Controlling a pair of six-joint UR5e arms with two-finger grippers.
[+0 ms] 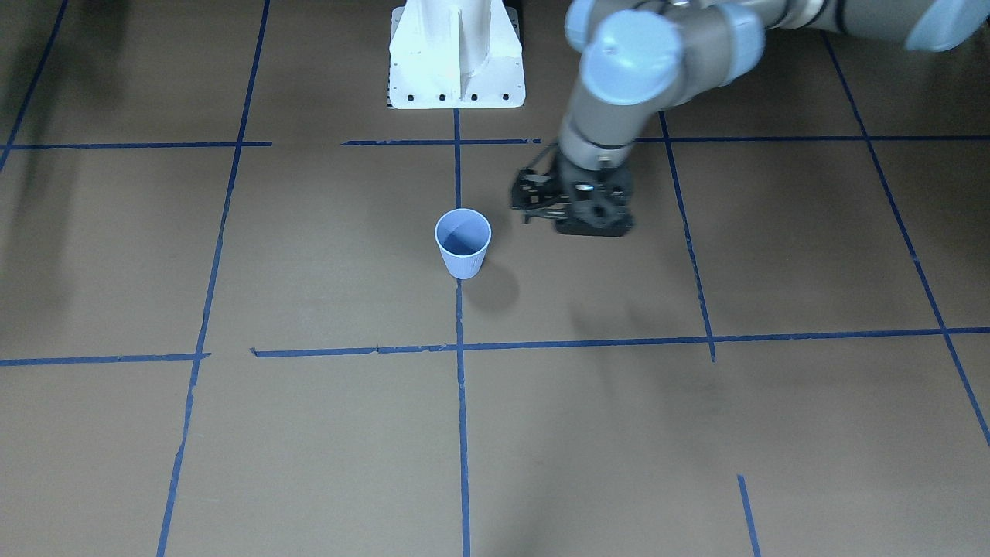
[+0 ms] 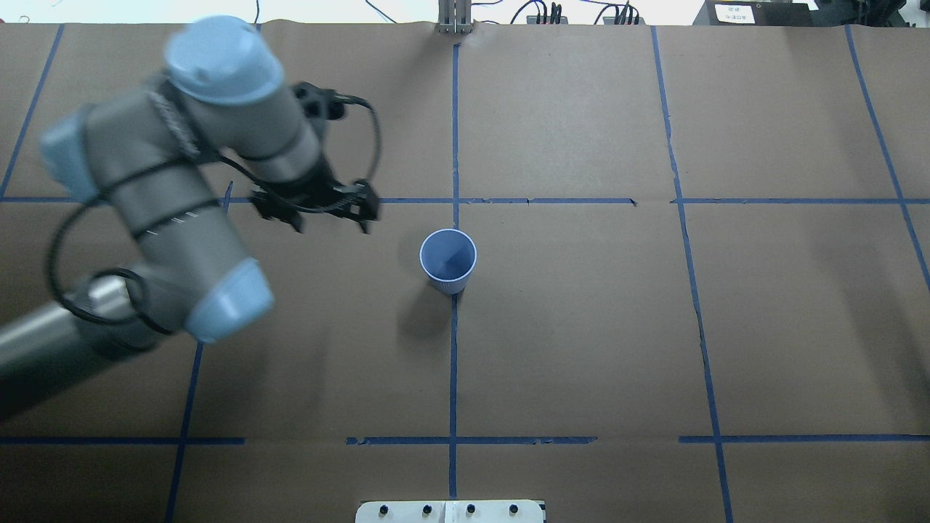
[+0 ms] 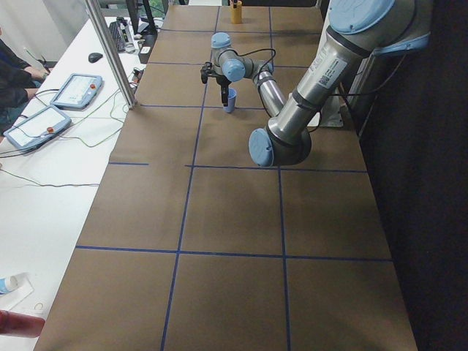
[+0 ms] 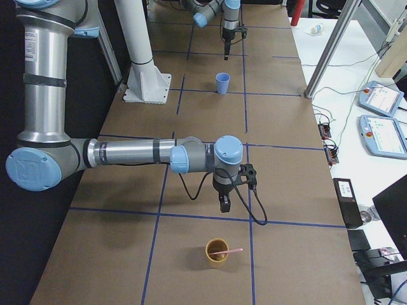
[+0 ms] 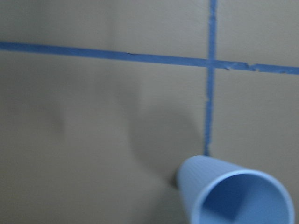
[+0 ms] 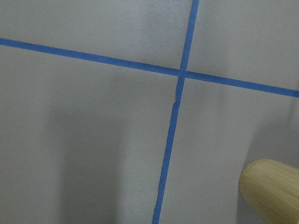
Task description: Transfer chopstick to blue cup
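At the centre of the overhead view the blue cup stands upright on the brown surface, on a blue tape line. Up and to the left of it hovers the left pincer, near but not touching, fingers spread, holding nothing. Bottom of the right-side view: the pink chopstick leans in a wooden cup, well apart from the blue cup. Just above it hangs the right pincer; cannot tell if it is apart or together.

No writing can be read; the white label is too small.
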